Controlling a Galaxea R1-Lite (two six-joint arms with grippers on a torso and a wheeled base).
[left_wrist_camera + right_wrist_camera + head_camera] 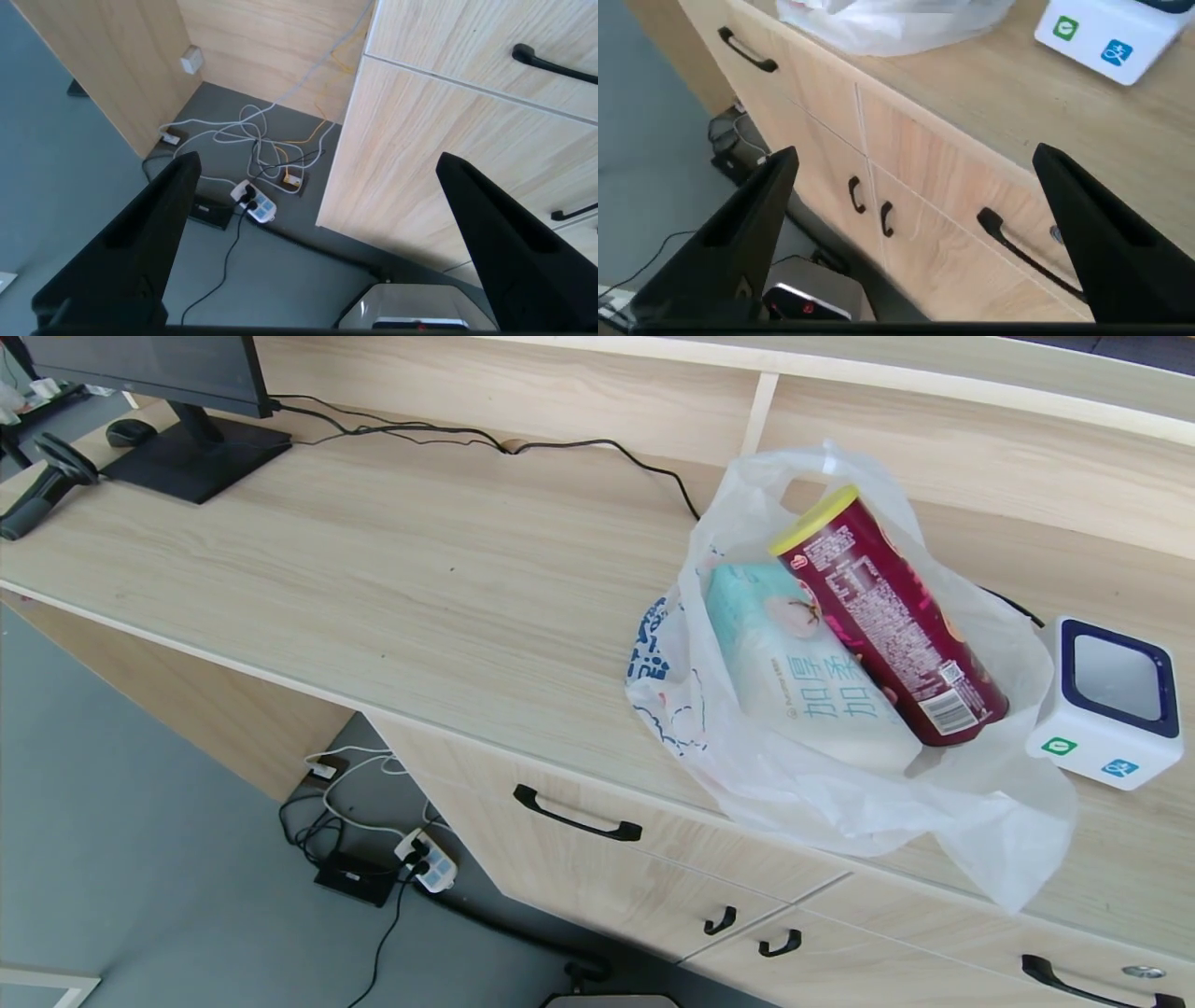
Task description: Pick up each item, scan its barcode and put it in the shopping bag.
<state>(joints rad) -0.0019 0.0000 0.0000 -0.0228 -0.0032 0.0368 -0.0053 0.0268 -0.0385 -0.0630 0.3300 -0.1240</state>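
Lying on the right part of the bench (420, 569), the shopping bag (840, 803) is a thin white plastic one, slumped open, with one edge hanging a little over the bench's front. Two items are inside it. A maroon can (887, 616) with a yellow lid lies tilted, lid toward the back wall and barcode end toward the front. A pale blue and white tissue pack (784, 663) lies beside it on the robot's left, partly under the can. A white scanner box (1111, 705) with a dark-framed window stands just beside the bag on the robot's right.

The left gripper (318, 159) is below bench level, over the floor beside the drawer unit. Its fingers (140, 243) are spread wide and hold nothing. The right gripper (915, 151) is in front of the drawers, beneath the bag and scanner box. Its fingers (1102, 233) are likewise spread wide with nothing between them.

Other items noted:
- A monitor (168, 373), a mouse (129, 431) and a handheld scanner (42, 485) stand at the bench's far left.
- A black cable (560, 446) runs along the back.
- A power strip (428, 863) lies on the floor among wires.
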